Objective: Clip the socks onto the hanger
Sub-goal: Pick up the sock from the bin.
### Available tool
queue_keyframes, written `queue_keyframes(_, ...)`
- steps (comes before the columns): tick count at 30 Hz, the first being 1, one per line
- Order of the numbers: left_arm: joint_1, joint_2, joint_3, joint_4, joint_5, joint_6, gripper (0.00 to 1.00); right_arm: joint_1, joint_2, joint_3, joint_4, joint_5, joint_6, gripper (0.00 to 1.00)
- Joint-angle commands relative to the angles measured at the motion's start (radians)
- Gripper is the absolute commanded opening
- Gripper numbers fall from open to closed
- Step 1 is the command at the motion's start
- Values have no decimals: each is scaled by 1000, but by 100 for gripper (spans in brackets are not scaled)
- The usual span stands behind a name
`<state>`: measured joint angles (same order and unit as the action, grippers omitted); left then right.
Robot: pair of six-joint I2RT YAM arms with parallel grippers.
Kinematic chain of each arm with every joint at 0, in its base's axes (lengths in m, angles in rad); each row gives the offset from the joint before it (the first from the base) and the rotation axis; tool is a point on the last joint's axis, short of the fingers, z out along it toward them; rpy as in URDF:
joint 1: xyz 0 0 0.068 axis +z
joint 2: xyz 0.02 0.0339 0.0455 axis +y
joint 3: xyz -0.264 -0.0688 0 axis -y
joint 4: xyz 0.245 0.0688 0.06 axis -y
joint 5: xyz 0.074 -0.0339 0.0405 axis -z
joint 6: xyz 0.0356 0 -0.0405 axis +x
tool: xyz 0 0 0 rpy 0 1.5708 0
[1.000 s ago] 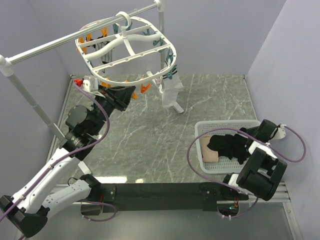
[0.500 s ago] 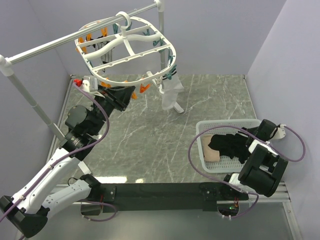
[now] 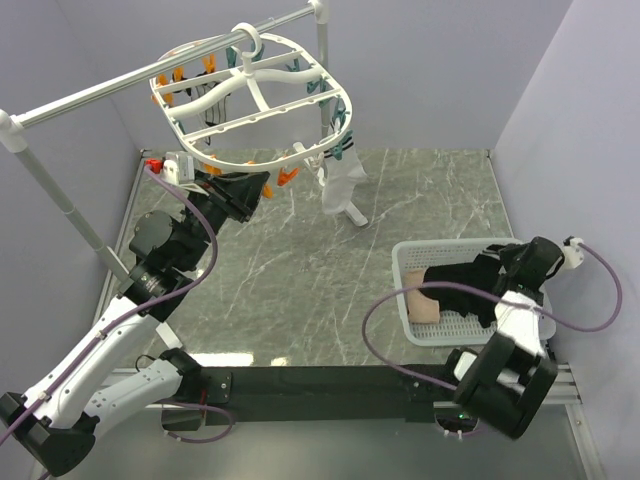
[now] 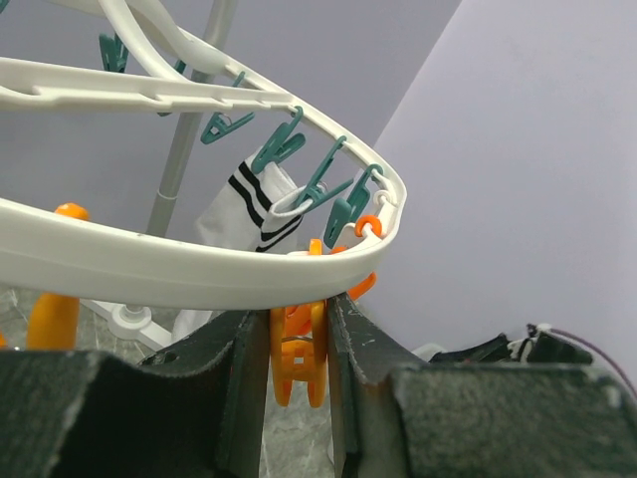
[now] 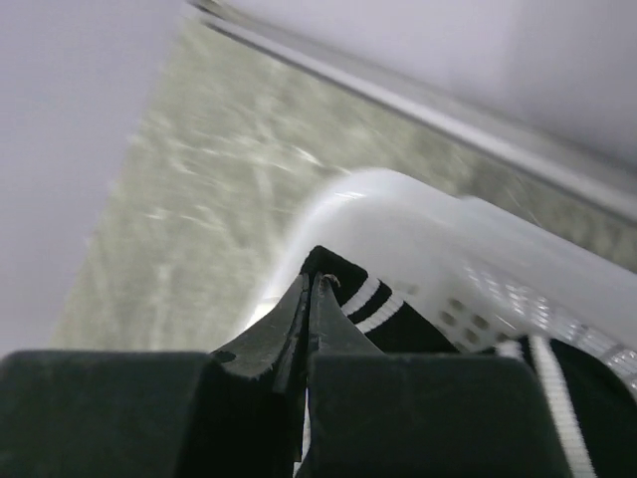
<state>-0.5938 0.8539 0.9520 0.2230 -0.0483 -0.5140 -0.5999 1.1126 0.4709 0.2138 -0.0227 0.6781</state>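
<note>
Step in hand: picking a sock out of the basket [image 3: 400,262] while a clip on the hanger [image 3: 345,100] was held ready.
Left gripper: the left gripper [image 4: 299,324] was raised under the near rim of the hanger, its jaws clamped on either side of an orange clip [image 4: 299,366].
Right gripper: the right gripper [image 5: 311,297] was rising out of the basket with its jaws together, the tips right at the striped cuff of a black sock [image 5: 398,317]. Whether fabric was actually caught between them could not be told.
Socks: a white sock [image 3: 345,190] with black bands hung from teal clips at the far rim. The black sock and a pinkish sock [image 3: 422,310] lay in the basket on the right of the tabletop [image 3: 300,280].
Doing it well: lift slowly and straight up, and check that the cuff comes along. If it does not, the jaws should part and bite deeper into the cuff.
Carry: bring the sock cuff-first, so that a short free edge is offered to the clip's mouth.
Clip: the squeeze likely needs to be kept firm until the cuff sits well inside the clip.
Risk: the hanger hung free from the rail [image 3: 100,95], so a sideways push could swing it and pull the clip off line.
</note>
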Motion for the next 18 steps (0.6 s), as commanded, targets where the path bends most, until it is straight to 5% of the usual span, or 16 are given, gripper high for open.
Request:
queue_keyframes(1, 6, -13, -6, 36, 13, -1, 20, 9, -160, -8, -30, -31, -71, 0)
queue_keyframes(8, 6, -15, -1, 38, 30, -7, 20, 130, -315, -5, -59, -83, -171, 0)
queue_keyframes(18, 8, -10, 11, 30, 41, 9, 20, 468, -245, 357, -272, -140, -336, 0)
